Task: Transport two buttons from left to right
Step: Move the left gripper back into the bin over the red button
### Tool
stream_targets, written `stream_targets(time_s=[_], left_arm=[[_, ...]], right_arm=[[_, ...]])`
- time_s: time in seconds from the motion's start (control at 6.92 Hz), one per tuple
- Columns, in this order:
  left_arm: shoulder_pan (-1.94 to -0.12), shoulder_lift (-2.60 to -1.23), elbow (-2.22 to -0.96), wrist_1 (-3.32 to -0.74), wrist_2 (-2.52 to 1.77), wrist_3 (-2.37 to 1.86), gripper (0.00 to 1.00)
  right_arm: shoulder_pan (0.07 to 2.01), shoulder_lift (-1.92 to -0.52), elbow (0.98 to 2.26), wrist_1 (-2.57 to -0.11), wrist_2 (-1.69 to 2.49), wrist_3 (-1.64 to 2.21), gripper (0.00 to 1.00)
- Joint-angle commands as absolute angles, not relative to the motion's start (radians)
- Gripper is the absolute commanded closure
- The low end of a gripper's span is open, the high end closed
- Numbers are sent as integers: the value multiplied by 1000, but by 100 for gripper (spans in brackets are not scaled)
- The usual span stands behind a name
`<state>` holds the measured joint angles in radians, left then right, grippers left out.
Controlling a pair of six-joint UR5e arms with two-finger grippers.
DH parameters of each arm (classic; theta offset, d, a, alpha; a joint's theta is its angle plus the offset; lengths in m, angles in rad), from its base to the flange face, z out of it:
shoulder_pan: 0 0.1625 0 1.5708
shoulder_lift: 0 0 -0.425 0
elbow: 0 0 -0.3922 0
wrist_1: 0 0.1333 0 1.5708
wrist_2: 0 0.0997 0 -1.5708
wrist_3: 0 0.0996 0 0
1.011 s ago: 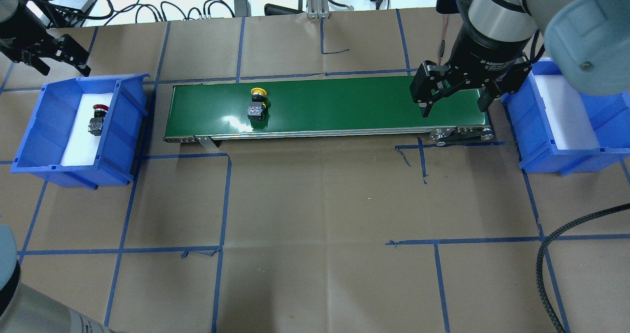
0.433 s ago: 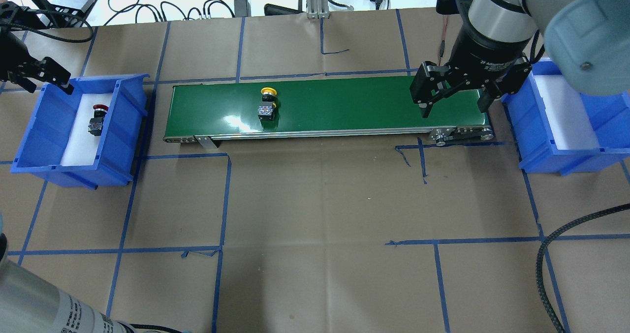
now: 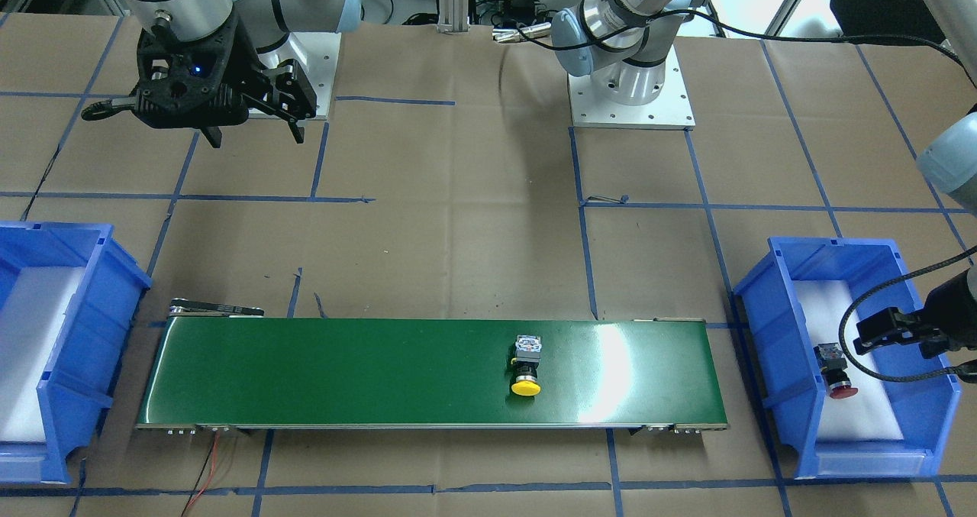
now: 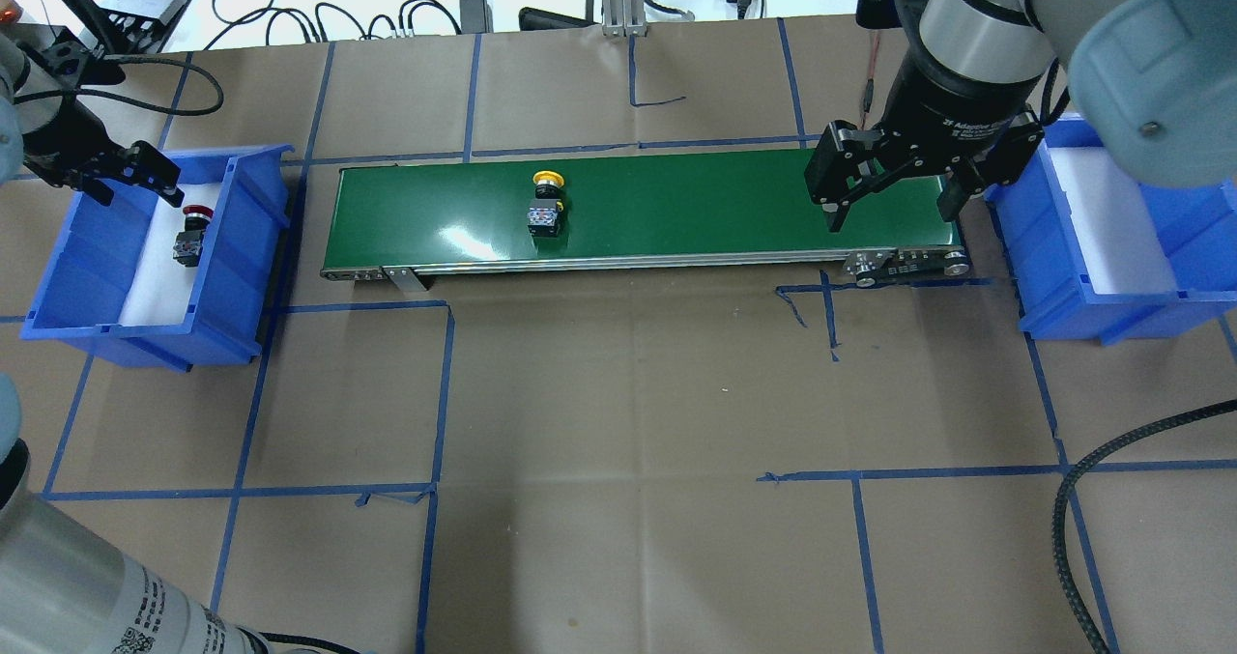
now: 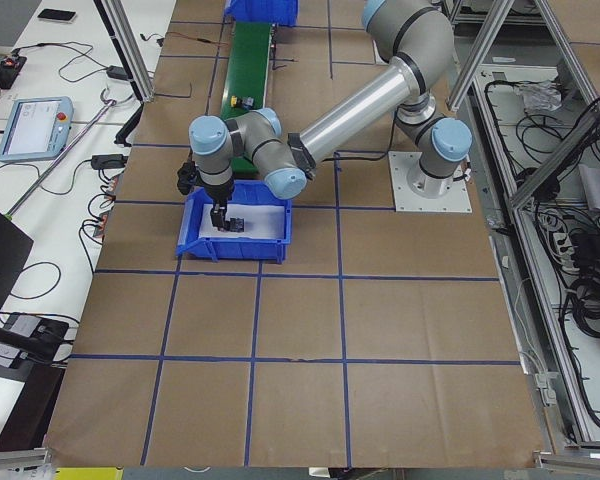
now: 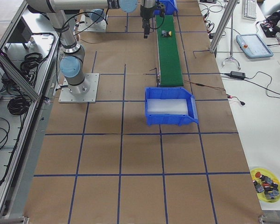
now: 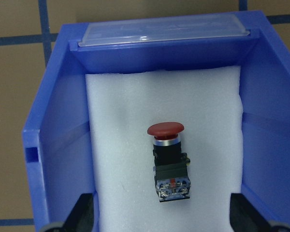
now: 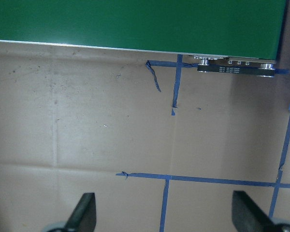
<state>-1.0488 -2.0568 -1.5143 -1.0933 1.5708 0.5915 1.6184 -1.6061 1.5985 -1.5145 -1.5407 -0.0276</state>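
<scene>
Yellow button (image 4: pixel 546 202); right pincer (image 4: pixel 890 217): "2F Adaptive".

Green conveyor belt (image 4: pixel 696 200), blue bins (image 4: pixel 145 345), braided cable (image 4: pixel 1060 528)

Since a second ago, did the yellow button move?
Yes. The yellow button has slid along the green conveyor belt, away from its left end and toward the right gripper.

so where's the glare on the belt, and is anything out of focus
Overhead exterior: a white glare patch sits on the green belt, on the view's left of the yellow button. Exterior front-facing: a similar sheen lies on the view's right of that button. Left wrist-mounted: the red button is sharp, while the left gripper shows soft, blurred fingertips at the bottom corners.
</scene>
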Motion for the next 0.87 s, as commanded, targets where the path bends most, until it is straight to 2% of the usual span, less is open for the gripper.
stream_targets(time_s=[0.0,0.58,0.72], left_arm=[[-1051,-2065,-1587,-996,1569,589,1],[-1051,-2134,-1609,-908,1569,589,1],[-1051,-2135,-1606,-905,1571,591,8]], right_arm=[[1618,-1606,1598,-1514,-1540,-28,0],[1617,-1606,1600,-1516,-1540,-28,0],[1617,-1606,1600,-1517,-1542,-28,0]])
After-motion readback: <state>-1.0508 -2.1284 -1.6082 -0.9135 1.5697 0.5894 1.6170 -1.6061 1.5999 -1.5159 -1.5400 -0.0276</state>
